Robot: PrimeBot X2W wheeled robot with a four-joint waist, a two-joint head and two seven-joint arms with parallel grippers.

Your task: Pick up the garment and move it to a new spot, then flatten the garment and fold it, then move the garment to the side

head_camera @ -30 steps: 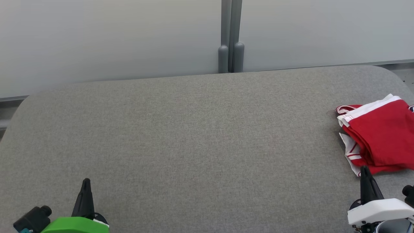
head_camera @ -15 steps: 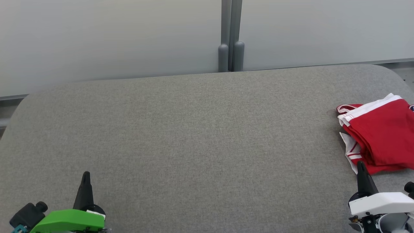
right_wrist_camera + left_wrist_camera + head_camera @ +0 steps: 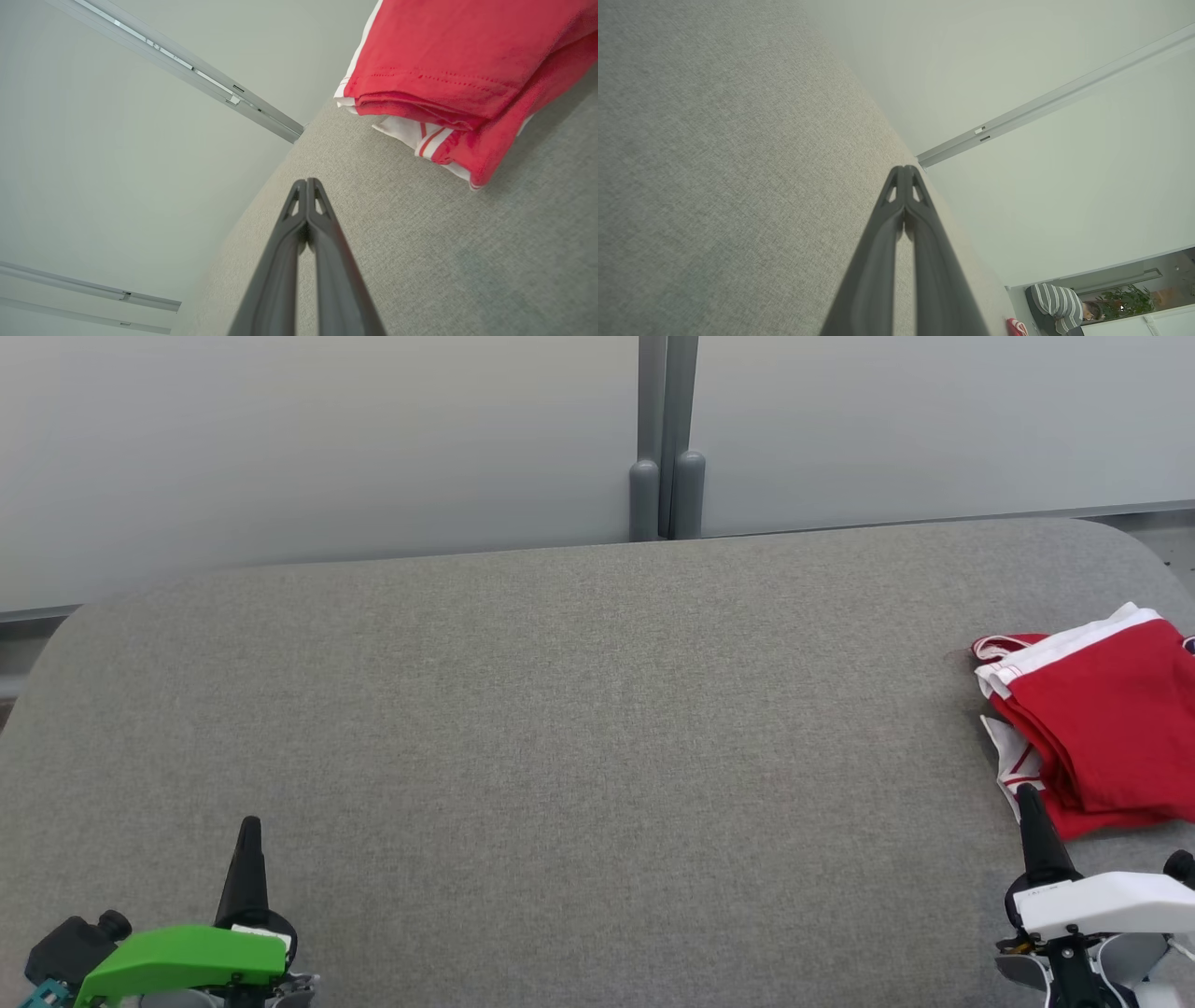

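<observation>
Garment [image 3: 1106, 728] is found beyond the near edge, where the left gripper [image 3: 249, 835] and right gripper [image 3: 1027, 803] are held clenched on nothing. It is heaped in layers just past the right one, at the table's [image 3: 597, 709] right edge. One layer alone could be pinched, or the heap nudged overboard.

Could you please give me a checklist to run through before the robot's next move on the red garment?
1. Red garment lies on the grey table near its right edge, in layers: ok.
2. Right claw shut, empty, close to the garment but apart from it: not ok for a grasp; open first.
3. Left claw shut, empty, far from the garment: ok.
4. Bare table surface left of the garment for a new spot: ok.
5. Garment's full extent, cut off by the head view's right edge: cannot tell.
</observation>
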